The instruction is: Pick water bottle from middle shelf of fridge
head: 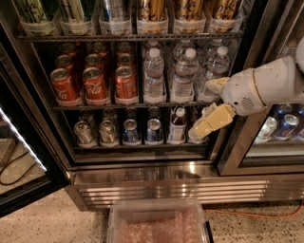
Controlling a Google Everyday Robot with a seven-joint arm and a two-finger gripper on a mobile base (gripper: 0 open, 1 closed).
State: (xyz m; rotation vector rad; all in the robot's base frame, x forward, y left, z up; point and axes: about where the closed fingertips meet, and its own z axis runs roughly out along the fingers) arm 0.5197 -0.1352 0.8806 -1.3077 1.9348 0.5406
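Note:
The fridge (156, 187) stands open in front of me. On its middle shelf (95, 107), several clear water bottles with white caps stand right of centre: a left one (153, 76), a middle one (183, 73) and a right one (210, 71). My gripper (213, 104) is at the right end of that shelf, on a white arm coming in from the right. Its cream fingers are spread apart: the upper one (216, 85) is beside the right bottle, and the lower one (212, 124) hangs in front of the bottom shelf. It holds nothing.
Red cola cans (95, 85) fill the left of the middle shelf. Silver and blue cans (130, 132) and a small dark bottle (177, 124) stand below. Tall cans (152, 12) line the top shelf. The open glass door (19, 156) is at the left. A clear plastic bin (156, 223) sits on the floor.

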